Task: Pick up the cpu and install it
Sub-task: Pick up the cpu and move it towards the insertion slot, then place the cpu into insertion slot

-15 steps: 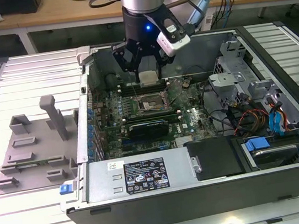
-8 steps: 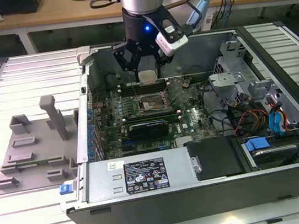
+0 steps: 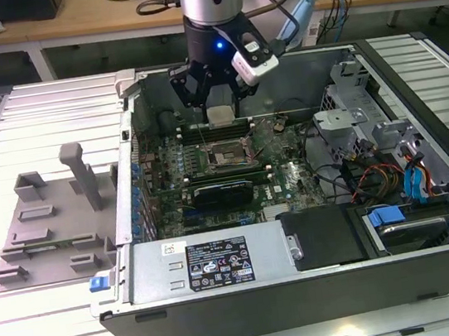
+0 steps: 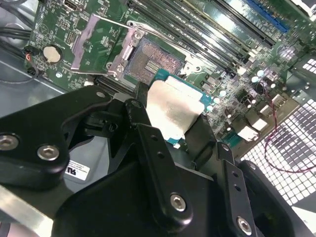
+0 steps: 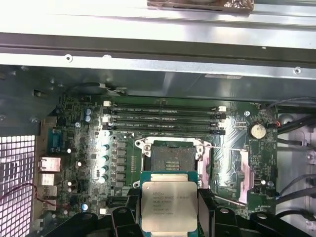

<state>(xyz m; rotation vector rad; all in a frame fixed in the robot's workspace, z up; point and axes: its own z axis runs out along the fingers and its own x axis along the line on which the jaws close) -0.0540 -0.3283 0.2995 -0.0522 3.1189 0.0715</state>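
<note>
Gripper (image 3: 221,112) pinches cpu (image 5: 169,205) by 2 edges, above open socket (image 5: 173,159) inside case (image 3: 333,286). You have pickup done; seating in socket not yet done.

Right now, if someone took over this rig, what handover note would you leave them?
Gripper: shut on the cpu, silver top facing the first wrist camera.
Position: the cpu is held in the air inside the open computer case, above the motherboard, near the cpu socket but not in it.
Socket: empty, with its load plate swung open.
Done: cpu picked up, now over the board.
Left: cpu not yet seated; load plate not yet closed.
</note>
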